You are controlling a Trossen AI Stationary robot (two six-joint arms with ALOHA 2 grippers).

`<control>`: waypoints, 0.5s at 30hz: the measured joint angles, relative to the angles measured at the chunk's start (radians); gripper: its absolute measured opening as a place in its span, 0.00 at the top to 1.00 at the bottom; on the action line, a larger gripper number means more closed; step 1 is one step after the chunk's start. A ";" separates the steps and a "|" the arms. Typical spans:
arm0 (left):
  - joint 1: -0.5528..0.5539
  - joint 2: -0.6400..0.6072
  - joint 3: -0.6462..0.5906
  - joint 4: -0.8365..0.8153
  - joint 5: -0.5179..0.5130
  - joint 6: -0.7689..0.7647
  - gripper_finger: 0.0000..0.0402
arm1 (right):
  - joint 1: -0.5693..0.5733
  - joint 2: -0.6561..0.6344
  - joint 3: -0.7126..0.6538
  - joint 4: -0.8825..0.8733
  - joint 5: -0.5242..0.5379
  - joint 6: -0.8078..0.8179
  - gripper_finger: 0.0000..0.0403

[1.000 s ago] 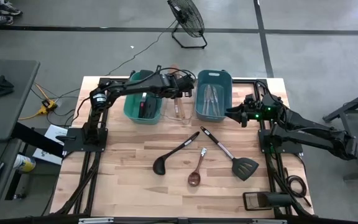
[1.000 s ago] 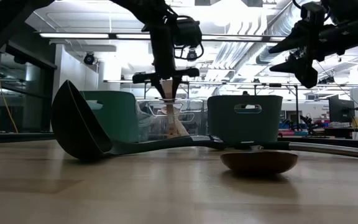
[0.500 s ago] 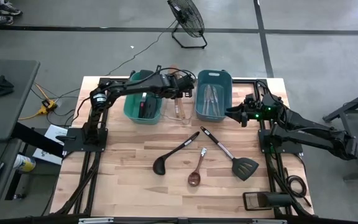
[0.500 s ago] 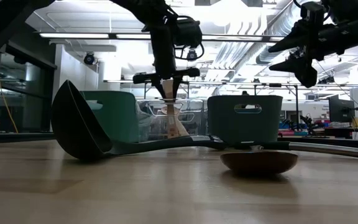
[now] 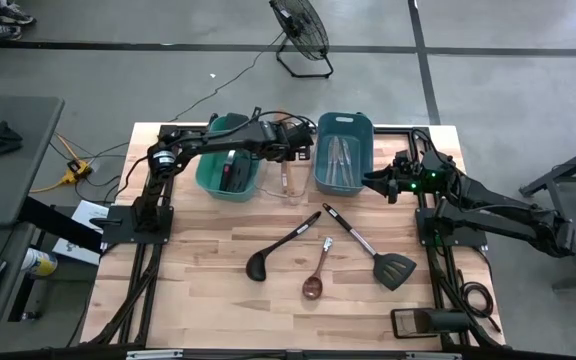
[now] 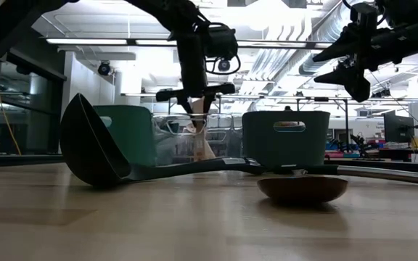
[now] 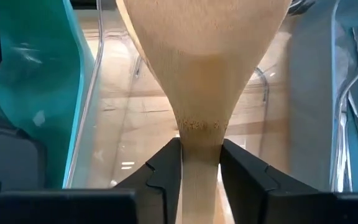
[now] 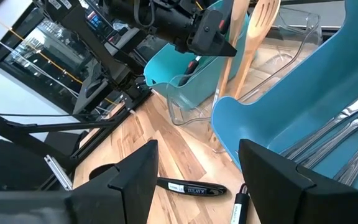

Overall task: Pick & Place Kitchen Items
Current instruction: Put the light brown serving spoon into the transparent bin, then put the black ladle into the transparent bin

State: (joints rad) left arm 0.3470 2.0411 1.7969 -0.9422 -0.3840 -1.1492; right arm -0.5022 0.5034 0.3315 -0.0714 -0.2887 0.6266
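The left end effector [image 7: 200,163] hangs over the clear plastic bin [image 5: 290,178], its two dark, angular fingers [image 7: 160,177] pressed against the narrow neck of a wooden spatula [image 7: 202,74]. The spatula is pale, fine-grained wood, flaring from a slim handle into a broad, smooth blade that points up out of the bin. The low view shows its handle hanging upright below the fingers, at the level of the bin's transparent walls; whether the tip touches the bin floor I cannot tell.

Just beside the clear bin on one side stands a green bin [image 5: 229,158] of glossy plastic with a mostly black utensil [image 5: 230,168] in it; on the other side is a blue bin [image 5: 342,152] holding slim silver cutlery [image 5: 339,157].

The right end effector [image 5: 372,181] hovers above the worktop's right edge, near the blue bin, its blocky black fingers [image 8: 128,182] spread apart with nothing between them.

On the bare, light butcher-block worktop [image 5: 198,280] lie three more items, well apart from the bins: a black ladle [image 5: 279,248] with a deep rounded bowl, a small wooden spoon [image 5: 316,274] with a dark oval bowl, and a black slotted spatula [image 5: 372,248] with a metal shaft and a flat, squarish head.
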 joint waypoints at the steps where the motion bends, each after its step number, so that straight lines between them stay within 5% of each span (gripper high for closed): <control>1: 0.000 0.000 0.000 -0.002 0.002 -0.004 0.72 | 0.000 0.000 0.000 0.000 0.000 -0.001 0.47; 8: 0.000 0.000 0.000 -0.004 0.016 -0.002 0.54 | 0.000 0.000 0.000 0.000 0.000 -0.012 0.47; 15: 0.000 0.000 0.000 -0.005 0.030 0.000 0.51 | 0.000 0.000 0.000 0.000 0.002 -0.029 0.47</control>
State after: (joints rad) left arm 0.3470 2.0407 1.7974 -0.9467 -0.3542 -1.1490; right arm -0.5023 0.5034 0.3314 -0.0711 -0.2871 0.5980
